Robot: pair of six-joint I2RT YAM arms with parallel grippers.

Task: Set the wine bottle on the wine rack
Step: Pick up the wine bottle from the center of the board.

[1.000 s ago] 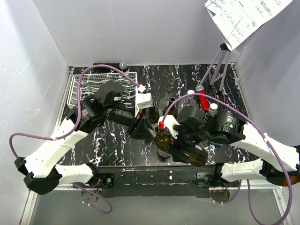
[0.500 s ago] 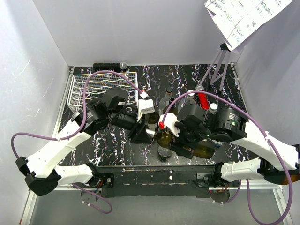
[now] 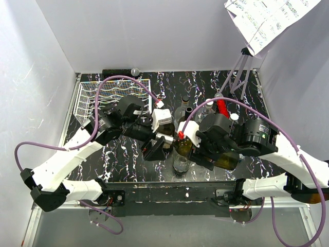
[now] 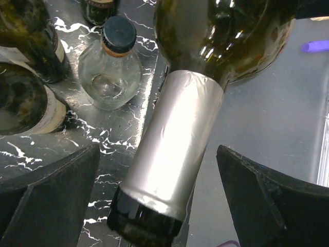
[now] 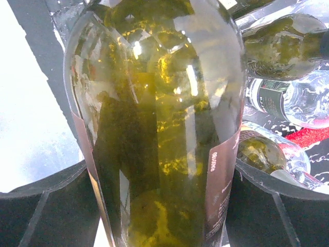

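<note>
The wine bottle (image 3: 182,146), olive green glass with a dark label, is held off the table at the centre. My right gripper (image 3: 199,149) is shut on its wide body (image 5: 159,128), with a finger pressed against each side. The silver-foiled neck (image 4: 175,149) lies between the spread fingers of my left gripper (image 3: 162,143), which stands open with a gap on both sides of the neck. The white wire wine rack (image 3: 110,95) sits at the back left of the table, behind the left arm, and shows no bottle in it.
Several other bottles stand or lie behind the held one: a small clear one with a black cap (image 4: 110,72), dark labelled ones (image 4: 31,46) and more at the right (image 5: 288,46). A red-capped item (image 3: 223,109) and a stand's legs (image 3: 239,77) are at the back right.
My left gripper has let go of the bottle's neck and spread wide. The left gripper has moved down and the right one has shifted a little away, and the bottle moved with the right gripper.
</note>
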